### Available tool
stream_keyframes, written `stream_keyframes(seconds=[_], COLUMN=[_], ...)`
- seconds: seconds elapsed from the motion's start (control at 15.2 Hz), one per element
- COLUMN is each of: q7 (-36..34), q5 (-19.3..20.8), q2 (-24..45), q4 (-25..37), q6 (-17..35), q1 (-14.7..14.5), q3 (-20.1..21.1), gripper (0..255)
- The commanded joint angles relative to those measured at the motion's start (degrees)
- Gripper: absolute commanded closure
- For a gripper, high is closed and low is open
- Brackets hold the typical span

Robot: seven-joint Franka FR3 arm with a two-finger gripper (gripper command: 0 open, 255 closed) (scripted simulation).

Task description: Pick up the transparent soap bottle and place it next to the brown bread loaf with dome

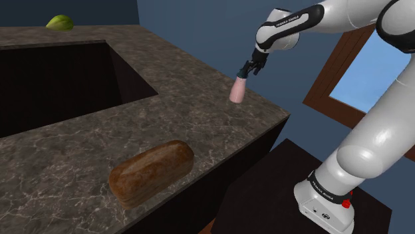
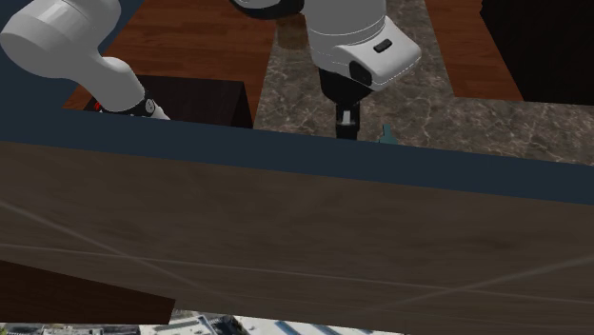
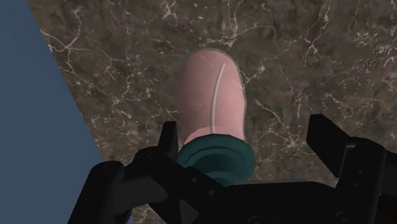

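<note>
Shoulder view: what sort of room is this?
Probably a kitchen: a dark marbled stone countertop with a deep sink-like recess, a brown bread loaf lying on it, and a pink soap bottle with a teal cap.

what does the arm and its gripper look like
The arm is glossy white, built of rounded, tube-like links with dark joints between them. Small lettering runs along the link by the wrist and on the base, where a small red mark also sits. The gripper is all black, with two flat, blocky fingers.
</note>
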State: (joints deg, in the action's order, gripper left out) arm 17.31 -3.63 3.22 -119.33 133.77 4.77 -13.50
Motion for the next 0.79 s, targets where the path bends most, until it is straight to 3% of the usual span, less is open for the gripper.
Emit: stream_keyframes(seconds=[0.0,0.73], q7=[2.5,4.3], q5=[-2.5,-5.0], q2=[4.1,9.4], q4=[3.8,4.4], q6=[1.2,6.0], q1=[0.7,1.3], q3=[-0.3,0.3], gripper=[0,0])
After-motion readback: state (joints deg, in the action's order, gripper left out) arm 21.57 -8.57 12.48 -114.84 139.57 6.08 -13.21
